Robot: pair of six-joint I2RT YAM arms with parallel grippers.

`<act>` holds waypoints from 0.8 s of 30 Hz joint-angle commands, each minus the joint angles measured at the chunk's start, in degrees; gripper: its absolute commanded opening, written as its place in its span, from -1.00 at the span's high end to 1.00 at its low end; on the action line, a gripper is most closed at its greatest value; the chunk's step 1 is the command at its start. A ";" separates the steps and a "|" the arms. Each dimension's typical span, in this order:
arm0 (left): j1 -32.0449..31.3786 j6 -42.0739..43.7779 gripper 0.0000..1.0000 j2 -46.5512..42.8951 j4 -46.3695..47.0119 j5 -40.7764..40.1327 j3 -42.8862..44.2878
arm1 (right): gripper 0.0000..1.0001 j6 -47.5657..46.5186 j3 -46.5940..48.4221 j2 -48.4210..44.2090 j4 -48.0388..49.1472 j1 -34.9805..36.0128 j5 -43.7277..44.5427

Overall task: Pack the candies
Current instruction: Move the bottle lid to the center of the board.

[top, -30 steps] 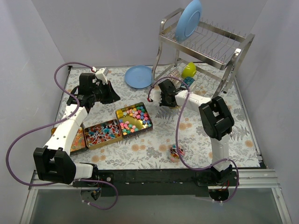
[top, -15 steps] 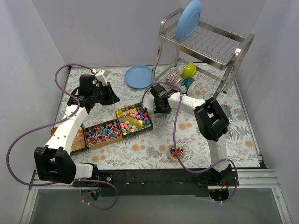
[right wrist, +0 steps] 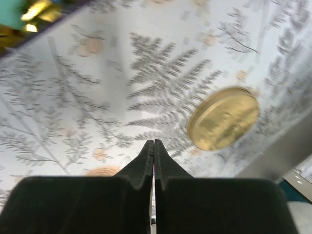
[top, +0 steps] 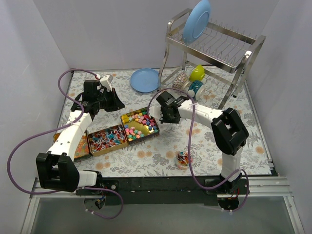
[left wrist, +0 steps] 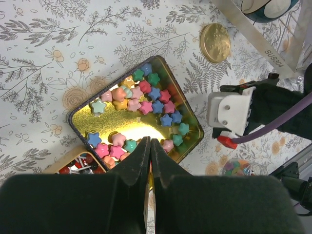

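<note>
The candies (left wrist: 141, 97) are small star-shaped sweets in pink, blue, green and orange, lying in an open gold tin (top: 140, 123) at mid-table. In the left wrist view my left gripper (left wrist: 150, 142) hangs above the tin's near edge, shut with nothing between its fingers; from the top it sits left of the tin (top: 117, 102). My right gripper (top: 163, 116) is low at the tin's right end. It is shut and empty (right wrist: 154, 142), pointing at bare tablecloth. A small clear cup of mixed candies (top: 184, 159) stands near the front.
Two more open tins (top: 108, 139) lie left of the gold one. A round gold lid (right wrist: 223, 118) lies just right of the right gripper. A dish rack (top: 214, 48) with a blue plate (top: 197, 20) stands at the back right, and another blue plate (top: 145, 79) lies left of the rack.
My right gripper has swung left and nearer, from beside the rack to the gold tin's right end. The left arm has barely moved.
</note>
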 commanded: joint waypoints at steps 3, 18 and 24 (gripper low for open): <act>0.50 -0.91 1.00 -1.63 1.68 1.15 -0.73 | 0.97 -1.51 5.09 1.70 3.20 -4.82 6.71; 0.85 -1.96 1.00 -1.29 1.50 1.07 -1.96 | 0.97 -6.08 14.85 14.54 3.20 -10.37 9.79; 0.94 -2.14 1.00 0.03 1.94 1.33 -1.61 | 0.97 -5.39 12.66 15.25 -1.45 -9.85 6.45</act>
